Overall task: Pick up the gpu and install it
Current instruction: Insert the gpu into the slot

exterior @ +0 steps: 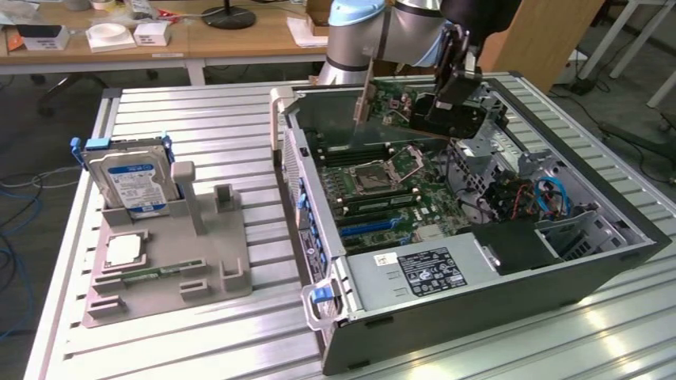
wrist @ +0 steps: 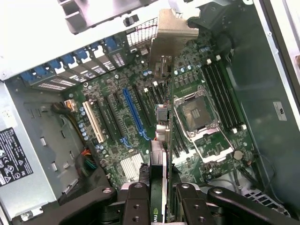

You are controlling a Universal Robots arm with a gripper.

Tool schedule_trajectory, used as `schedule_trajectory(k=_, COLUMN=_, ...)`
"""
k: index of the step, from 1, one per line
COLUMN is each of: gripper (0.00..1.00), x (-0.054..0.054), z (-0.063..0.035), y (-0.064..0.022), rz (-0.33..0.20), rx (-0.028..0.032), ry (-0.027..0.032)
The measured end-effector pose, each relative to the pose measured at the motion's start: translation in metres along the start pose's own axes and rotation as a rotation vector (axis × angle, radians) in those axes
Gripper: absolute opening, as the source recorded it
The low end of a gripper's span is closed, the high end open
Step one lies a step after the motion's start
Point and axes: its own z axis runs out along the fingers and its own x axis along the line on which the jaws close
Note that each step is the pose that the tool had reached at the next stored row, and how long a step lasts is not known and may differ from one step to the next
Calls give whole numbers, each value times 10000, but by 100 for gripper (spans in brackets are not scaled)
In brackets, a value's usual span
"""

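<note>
The gpu (exterior: 393, 103) is a dark green card with a silvery bracket (exterior: 362, 99). It hangs on edge above the open computer case (exterior: 591, 269), over the far end of the motherboard (exterior: 385, 198). My gripper (exterior: 449, 119) is shut on the card's end away from the bracket. In the wrist view the gripper (wrist: 161, 206) clamps the gpu (wrist: 159, 164) edge-on between its black fingers (wrist: 136, 206). The bracket (wrist: 171, 33) points toward the case's rear slot openings. The card floats above the motherboard, between the blue slot (wrist: 133, 115) and the processor socket (wrist: 199, 115), apart from both.
A silver hard drive (exterior: 132, 178) stands in a grey holder (exterior: 169, 269) at the exterior view's left, with a memory stick (exterior: 158, 273) lying in it. The power supply (exterior: 417, 269) fills the case's near end. Drive cages and blue cables (exterior: 555, 198) crowd the exterior view's right.
</note>
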Motion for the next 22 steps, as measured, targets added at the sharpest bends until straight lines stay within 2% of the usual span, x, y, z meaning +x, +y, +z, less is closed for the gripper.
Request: schedule_trajectory(k=22, gripper=27, x=5, z=0, y=-2, rz=-1661, rx=-40, ry=4)
